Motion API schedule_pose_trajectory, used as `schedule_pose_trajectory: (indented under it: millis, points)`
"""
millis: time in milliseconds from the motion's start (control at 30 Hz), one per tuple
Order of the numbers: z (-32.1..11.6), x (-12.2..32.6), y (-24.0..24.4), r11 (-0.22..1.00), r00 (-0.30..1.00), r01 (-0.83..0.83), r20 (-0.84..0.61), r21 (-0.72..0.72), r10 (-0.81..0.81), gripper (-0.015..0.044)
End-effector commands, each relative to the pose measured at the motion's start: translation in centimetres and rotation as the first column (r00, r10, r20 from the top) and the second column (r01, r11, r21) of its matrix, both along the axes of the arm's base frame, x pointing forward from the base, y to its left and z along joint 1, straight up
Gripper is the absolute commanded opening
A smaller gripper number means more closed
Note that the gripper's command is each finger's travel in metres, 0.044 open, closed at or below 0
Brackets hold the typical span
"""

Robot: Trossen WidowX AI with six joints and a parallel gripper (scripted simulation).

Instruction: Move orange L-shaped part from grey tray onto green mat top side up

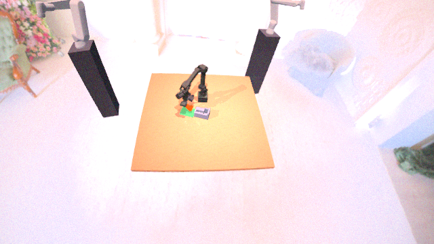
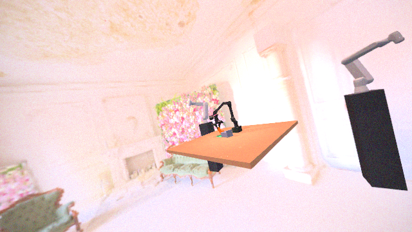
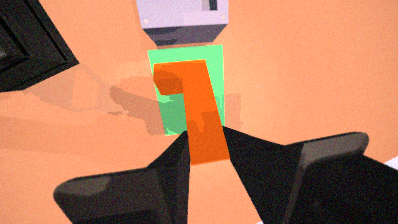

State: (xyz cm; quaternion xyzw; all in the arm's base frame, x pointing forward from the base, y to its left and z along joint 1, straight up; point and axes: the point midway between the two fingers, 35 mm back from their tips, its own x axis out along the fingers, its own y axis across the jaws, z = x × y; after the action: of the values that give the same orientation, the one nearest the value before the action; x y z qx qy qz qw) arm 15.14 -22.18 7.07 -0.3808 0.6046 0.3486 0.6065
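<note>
The orange L-shaped part (image 1: 190, 107) (image 2: 219, 130) (image 3: 200, 100) is out of the grey tray, held by its straight end between the fingers of my gripper (image 1: 187, 102) (image 2: 218, 125) (image 3: 203, 132). The part slants, its L-shaped end lower and pointing toward the tray. It hangs over the green mat (image 1: 184, 112) (image 2: 219, 136) (image 3: 216, 54); any gap beneath it is hard to judge. The grey tray (image 1: 202, 116) (image 2: 227, 133) (image 3: 182, 15) stands beside the mat; its pocket shows empty in the top view.
The arm's black base (image 1: 203, 97) (image 2: 237, 129) (image 3: 25, 55) stands on the wooden table (image 1: 203, 146) (image 2: 238, 154) behind the tray. Two dark pedestals (image 1: 96, 81) (image 1: 262, 54) with grey arms stand off the table, beyond its edges.
</note>
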Motion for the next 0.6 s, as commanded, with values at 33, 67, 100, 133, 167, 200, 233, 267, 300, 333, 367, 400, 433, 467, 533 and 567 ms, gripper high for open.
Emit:
schedule_pose_trajectory:
  millis: [33, 67, 100, 133, 167, 200, 233, 267, 300, 333, 367, 400, 433, 467, 533, 567]
  points:
    - [-1.0, -0.1, 0.2, 1.0, 1.0, -0.004, -0.005, 0.011, 0.004, 0.0]
    - [-1.2, -0.1, 0.2, 1.0, 1.0, -0.004, -0.005, 0.011, 0.004, 0.0]
    - [-1.3, -0.1, 0.2, 1.0, 1.0, -0.004, -0.005, 0.011, 0.004, 0.0]
    - [-1.5, -0.1, 0.2, 1.0, 1.0, -0.004, -0.005, 0.011, 0.004, 0.0]
    - [-1.6, -0.1, 0.2, 1.0, 1.0, -0.004, -0.005, 0.011, 0.004, 0.0]
    - [-1.8, -0.1, 0.1, 1.0, 1.0, -0.004, -0.005, 0.011, 0.004, 0.0]
    - [-2.0, -0.1, 0.1, 1.0, 1.0, -0.004, -0.005, 0.011, 0.004, 0.0]
    - [-2.1, -0.1, 0.1, 1.0, 1.0, -0.004, -0.005, 0.011, 0.004, 0.0]
    - [-2.3, 0.0, 0.1, 1.0, 1.0, -0.004, -0.005, 0.011, 0.004, 0.0]
    - [-2.4, 0.0, 0.1, 1.0, 1.0, -0.004, -0.005, 0.011, 0.004, 0.0]
    - [-2.6, 0.0, 0.1, 1.0, 1.0, -0.004, -0.005, 0.011, 0.004, 0.0]
    - [-2.7, 0.0, 0.1, 1.0, 1.0, -0.004, -0.005, 0.011, 0.004, 0.0]
    - [-2.9, 0.0, 0.1, 1.0, 1.0, -0.004, -0.005, 0.011, 0.004, 0.0]
    - [-3.0, 0.0, 0.1, 1.0, 1.0, -0.004, -0.005, 0.011, 0.004, 0.0]
    - [-3.2, 0.0, 0.1, 1.0, 1.0, -0.004, -0.005, 0.011, 0.004, 0.0]
    - [-3.2, 0.0, 0.1, 1.0, 1.0, -0.004, -0.005, 0.011, 0.004, 0.0]
